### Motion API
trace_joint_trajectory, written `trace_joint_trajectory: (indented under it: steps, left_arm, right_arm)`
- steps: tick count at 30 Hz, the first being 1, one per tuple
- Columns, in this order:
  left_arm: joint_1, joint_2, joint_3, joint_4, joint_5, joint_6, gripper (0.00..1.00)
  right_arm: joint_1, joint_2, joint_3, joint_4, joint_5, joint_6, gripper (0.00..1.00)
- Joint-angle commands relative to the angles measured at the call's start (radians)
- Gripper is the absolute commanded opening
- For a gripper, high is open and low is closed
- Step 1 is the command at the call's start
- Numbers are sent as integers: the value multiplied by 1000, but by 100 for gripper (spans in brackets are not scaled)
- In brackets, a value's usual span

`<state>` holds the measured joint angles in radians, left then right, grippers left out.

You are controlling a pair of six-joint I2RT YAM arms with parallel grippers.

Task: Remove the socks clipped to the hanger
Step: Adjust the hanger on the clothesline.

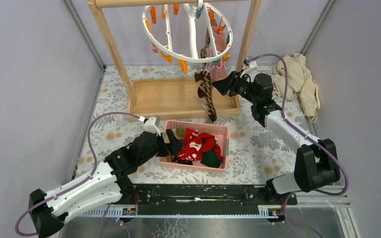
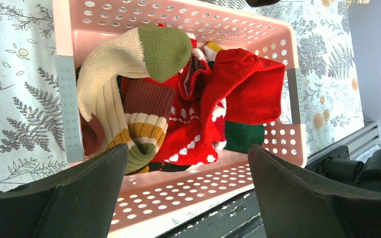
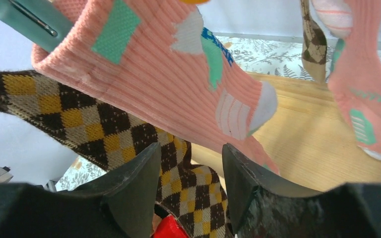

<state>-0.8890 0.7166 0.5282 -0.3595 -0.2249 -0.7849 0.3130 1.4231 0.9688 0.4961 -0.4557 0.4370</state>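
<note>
The white ring hanger (image 1: 188,29) hangs from the wooden rack with orange clips. A pink sock (image 1: 219,49) and a brown-yellow argyle sock (image 1: 207,91) hang from its right side. My right gripper (image 1: 217,84) is open just right of the argyle sock. In the right wrist view the argyle sock (image 3: 79,119) runs between the parted fingers of the right gripper (image 3: 191,148), below a pink sock (image 3: 168,74) held by a teal clip (image 3: 25,17). My left gripper (image 1: 171,144) is open and empty over the pink basket (image 1: 196,125). In the left wrist view the left gripper (image 2: 188,151) is above red, green and striped socks (image 2: 198,104).
The rack's wooden base tray (image 1: 173,96) lies under the hanger, its posts on either side. A beige cloth heap (image 1: 297,79) lies at the back right. A second pink sock (image 3: 362,74) and another argyle sock (image 3: 313,39) hang behind. The basket rim (image 2: 188,22) is perforated.
</note>
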Motion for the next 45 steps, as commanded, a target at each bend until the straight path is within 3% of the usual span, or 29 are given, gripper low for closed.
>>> trace_joint_trajectory:
  steps: [1,12,18,22,25,36,45]
  left_arm:
    - [0,-8,24,27,2,-5,99]
    - [1,-4,40,13,-2,6,99]
    - [1,-22,40,-9,-14,7,99]
    - [1,-36,37,-16,-22,7,99]
    - [1,-45,31,-18,-25,7,99]
    - [0,-99,3,-42,-44,4,99]
    - [0,-149,-18,-64,-61,3,99]
  right_arm:
    - [3,18,39,106,-49,29,56]
    - [63,134,120,104,54,13,52]
    - [89,159,150,82,150,10,35]
    - [112,158,162,73,168,4,14]
    - [151,145,176,45,182,-28,6]
    - [399,125,285,-121,357,-191,3]
    - [591,271,507,-251,488,-293,2]
